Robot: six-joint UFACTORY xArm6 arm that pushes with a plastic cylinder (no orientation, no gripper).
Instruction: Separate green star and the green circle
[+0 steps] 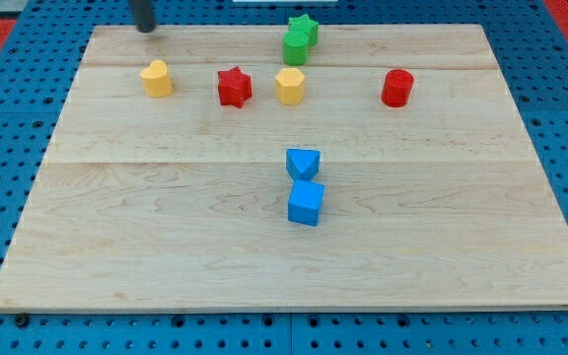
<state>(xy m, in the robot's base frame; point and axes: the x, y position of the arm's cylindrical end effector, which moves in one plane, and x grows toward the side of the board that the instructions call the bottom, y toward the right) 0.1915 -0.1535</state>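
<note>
Two green blocks sat pressed together at the top edge of the wooden board (pixel 264 247) — the green star (pixel 305 29) touching the green circle (pixel 296 46), the star up and to the right of it, so the pair's long axis ran slightly aslant from the view's bottom-left to top-right. Above the star the board ended almost at once; to the pair's left and right the top strip lay open.

Just below the circle stood the yellow hexagon (pixel 290 86), with the red star (pixel 234 87) to the hexagon's left and the yellow block (pixel 156 78) farther left; the red cylinder (pixel 397 88) stood well to its right. Far below, the blue triangle (pixel 303 164) touched the blue cube (pixel 306 203).

My tip (pixel 145 28) — a bare rod, with no pincer to open or close — was moving near the top edge, well left of the green circle.
</note>
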